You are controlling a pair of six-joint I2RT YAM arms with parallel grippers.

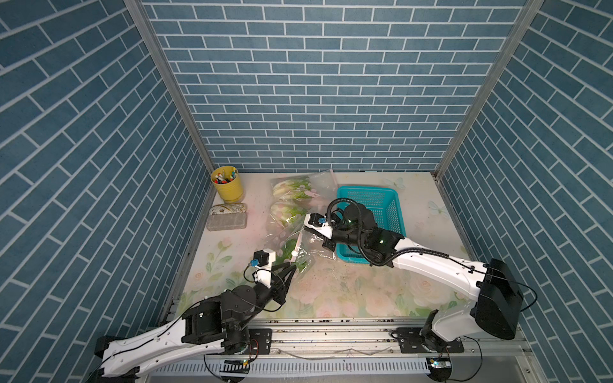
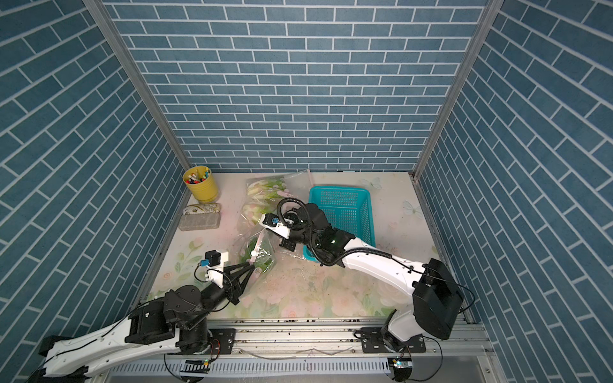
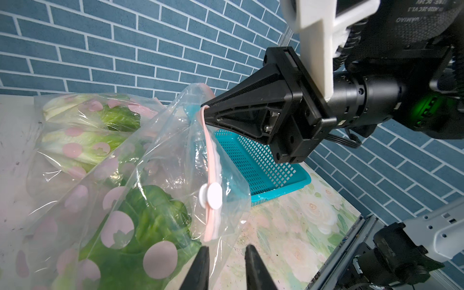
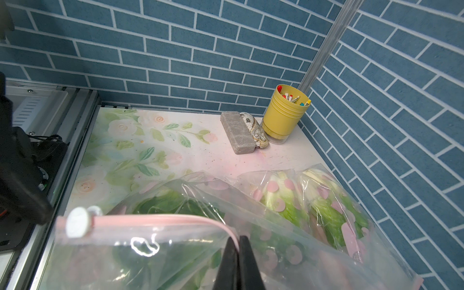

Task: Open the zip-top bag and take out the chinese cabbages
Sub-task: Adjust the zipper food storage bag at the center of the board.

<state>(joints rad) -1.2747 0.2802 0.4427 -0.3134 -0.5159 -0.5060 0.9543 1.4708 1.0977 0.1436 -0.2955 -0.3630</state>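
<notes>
White-ribbed, green-leaved chinese cabbages [image 3: 82, 148] fill the pink-dotted zip-top bag [image 3: 175, 155]. The right tool [image 3: 204, 113] pinches its pink strip [image 4: 150, 221], seen in all views; the left tool [image 3: 226, 249] gapes.

In both top views we look down from high above the near rail [image 1: 331, 335], facing the back wall [image 1: 315, 99]. We take in the whole table [image 1: 331, 291] from far off, and the two pictures overlap almost wholly. Our left wrist camera sits close behind the left gripper [image 3: 226, 248] and looks out past its jaws to the bag [image 3: 163, 155], with the right gripper [image 3: 204, 111] and the basket [image 3: 251, 160] beyond. Our right wrist camera looks past its own jaws, over the same bag, to the cup [image 4: 283, 115]. Both wrist views share the white slider [image 3: 211, 195].
</notes>
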